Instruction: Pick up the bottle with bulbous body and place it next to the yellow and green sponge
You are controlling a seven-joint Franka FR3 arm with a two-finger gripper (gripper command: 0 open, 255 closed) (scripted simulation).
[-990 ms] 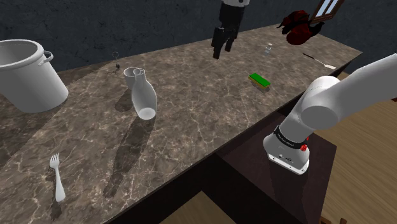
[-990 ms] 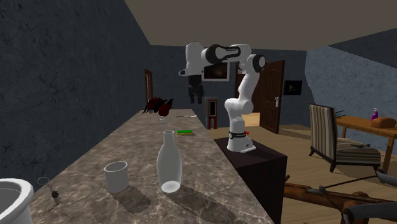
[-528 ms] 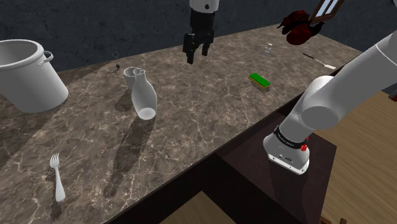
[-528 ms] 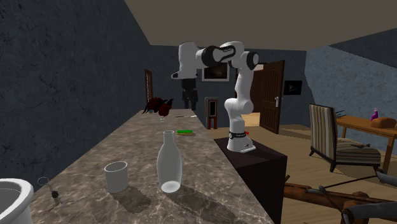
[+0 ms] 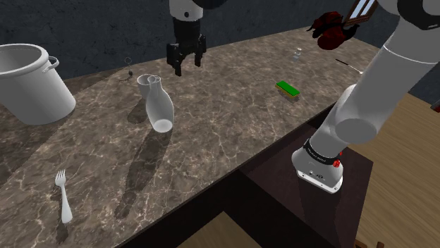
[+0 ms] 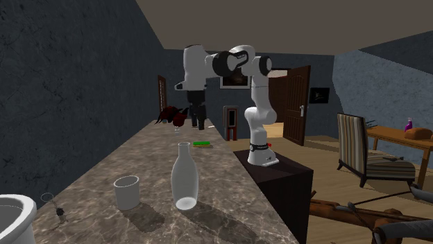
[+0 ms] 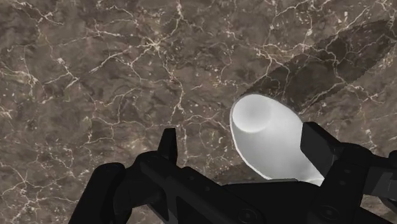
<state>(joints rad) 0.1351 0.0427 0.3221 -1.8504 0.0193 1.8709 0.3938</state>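
Note:
The white bottle (image 5: 161, 110) with a bulbous body stands upright on the marble counter (image 5: 233, 134); it also appears in the second exterior view (image 6: 184, 177). My black gripper (image 5: 185, 65) hangs open in the air above the counter, just past the bottle toward the sponge, holding nothing. From the hand's camera the bottle (image 7: 270, 143) stands just below, between the spread fingertips (image 7: 168, 141) and untouched. The yellow and green sponge (image 5: 287, 88) lies flat toward the shoulder view's right; in the second exterior view the sponge (image 6: 202, 144) sits beyond the gripper (image 6: 200, 125).
A white cup (image 5: 144, 83) stands right behind the bottle. A large white pot (image 5: 28, 81) sits at the counter's left end, with a fork (image 5: 63, 197) near the front edge. Keys (image 5: 128, 70) lie by the wall. A small glass (image 5: 299, 53) and a red object (image 5: 330, 29) are at the far right.
The arm has swung toward the shoulder view's left, carrying the gripper from above the counter's middle to a spot near the bottle. The fingers stayed open and the objects have not moved.

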